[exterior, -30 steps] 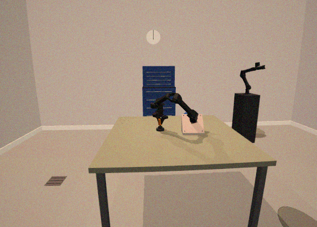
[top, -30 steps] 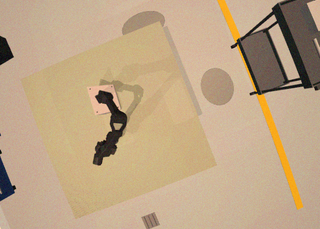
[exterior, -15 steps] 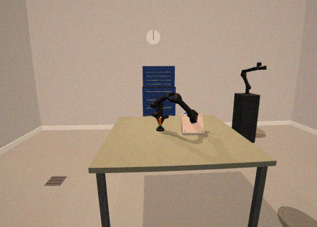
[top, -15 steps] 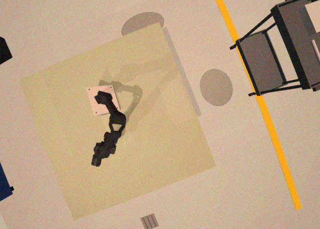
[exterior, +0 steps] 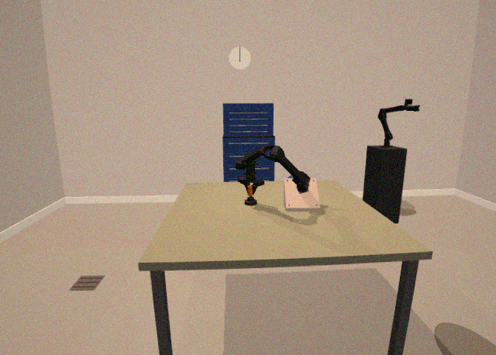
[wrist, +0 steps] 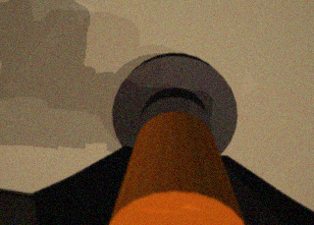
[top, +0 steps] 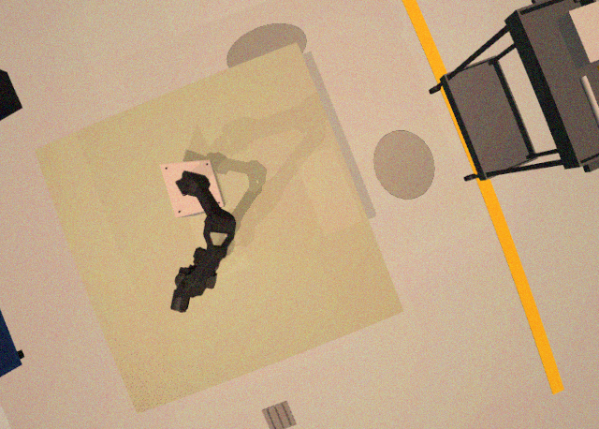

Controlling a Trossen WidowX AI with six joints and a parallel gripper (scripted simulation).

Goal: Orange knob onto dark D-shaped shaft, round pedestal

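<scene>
Here we keep the fingers (exterior: 249, 185) pinching the orange knob (wrist: 178, 171) upright, directly over the round pedestal (wrist: 223, 104) on the bench (exterior: 280, 239), so its hole meets the shaft. The shaft is hidden; we judge the knob not yet seated.

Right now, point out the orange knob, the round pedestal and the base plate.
orange knob (wrist: 174, 161), wrist view, on its side wall.
round pedestal (wrist: 223, 107), wrist view, on its grey top rim.
base plate (top: 169, 171), top view, on a free corner.
</scene>
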